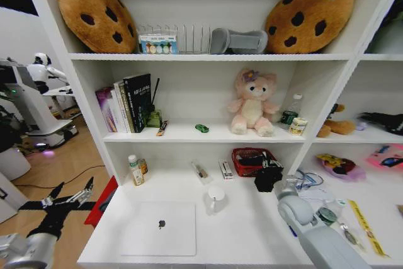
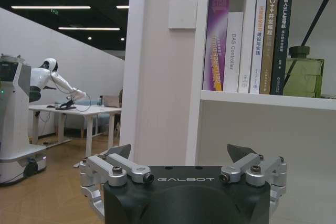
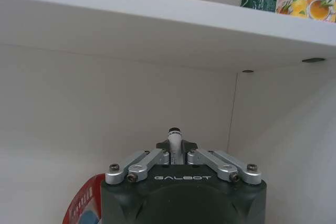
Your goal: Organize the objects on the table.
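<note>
A closed silver laptop (image 1: 160, 228) lies flat near the front of the white table (image 1: 242, 234). On the shelf above sit a tiny green toy car (image 1: 201, 128) and a pen (image 1: 162, 128). More pens (image 1: 200, 171) lie at the back of the table. My right gripper (image 1: 269, 177) hovers over the table's back right, beside a red basket (image 1: 247, 157). In the right wrist view this gripper (image 3: 176, 148) is shut on a thin white pen with a black tip (image 3: 175, 136). My left gripper (image 1: 74, 187) hangs open off the table's left edge, its fingers (image 2: 118, 156) holding nothing.
A white cup (image 1: 216, 196) stands to the right of the laptop, and a small bottle (image 1: 134, 169) is at the back left. Books (image 2: 247, 40) and a pink plush toy (image 1: 252, 102) fill the middle shelf. Loose clutter and a yellow strip (image 1: 364, 225) lie at the right.
</note>
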Robot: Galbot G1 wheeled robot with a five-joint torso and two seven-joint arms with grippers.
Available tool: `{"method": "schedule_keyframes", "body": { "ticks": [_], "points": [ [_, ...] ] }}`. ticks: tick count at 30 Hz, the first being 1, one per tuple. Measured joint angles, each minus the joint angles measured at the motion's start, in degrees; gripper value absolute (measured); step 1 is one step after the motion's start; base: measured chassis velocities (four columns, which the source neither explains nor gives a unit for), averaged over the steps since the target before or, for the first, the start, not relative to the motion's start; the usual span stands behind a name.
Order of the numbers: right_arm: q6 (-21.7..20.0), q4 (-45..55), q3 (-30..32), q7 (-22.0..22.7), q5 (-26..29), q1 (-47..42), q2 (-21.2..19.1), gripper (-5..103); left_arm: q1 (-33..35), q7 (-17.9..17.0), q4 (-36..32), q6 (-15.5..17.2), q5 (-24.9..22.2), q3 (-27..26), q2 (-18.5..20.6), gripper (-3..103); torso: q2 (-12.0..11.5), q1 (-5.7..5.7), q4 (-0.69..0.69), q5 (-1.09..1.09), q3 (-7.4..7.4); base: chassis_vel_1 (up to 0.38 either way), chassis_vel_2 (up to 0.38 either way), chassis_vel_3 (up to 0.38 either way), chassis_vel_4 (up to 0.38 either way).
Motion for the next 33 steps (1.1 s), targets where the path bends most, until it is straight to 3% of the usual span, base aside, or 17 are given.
{"method": "schedule_keyframes", "body": {
  "ticks": [17,24,25,33],
  "points": [
    [0.73,-4.87,-0.36,-0.79,-0.98,0.48,0.63,8,0.0,0.0,0.0,0.0,0.0,0.0,0.0,100,0.0,0.0,-0.01,-0.01,0.0,0.0,0.0,0.0,0.0],
    [0.92,-2.04,1.21,0.02,-1.07,-2.39,-0.06,40,0.0,0.0,0.0,0.0,0.0,0.0,0.0,100,0.01,0.0,-0.01,-0.01,-0.01,0.0,0.0,0.0,0.0],
    [0.92,-2.04,1.21,0.02,-1.07,-2.39,-0.06,40,0.0,0.0,0.0,0.0,0.0,0.0,0.0,100,0.01,0.0,-0.01,-0.01,-0.01,0.0,0.0,0.0,0.0],
    [-4.03,11.63,5.27,2.61,0.07,-11.75,-0.69,73,0.0,0.01,0.0,0.0,-0.01,0.0,0.0,100,0.01,0.0,-0.02,-0.01,-0.01,0.0,0.0,0.0,0.0]
  ]
}}
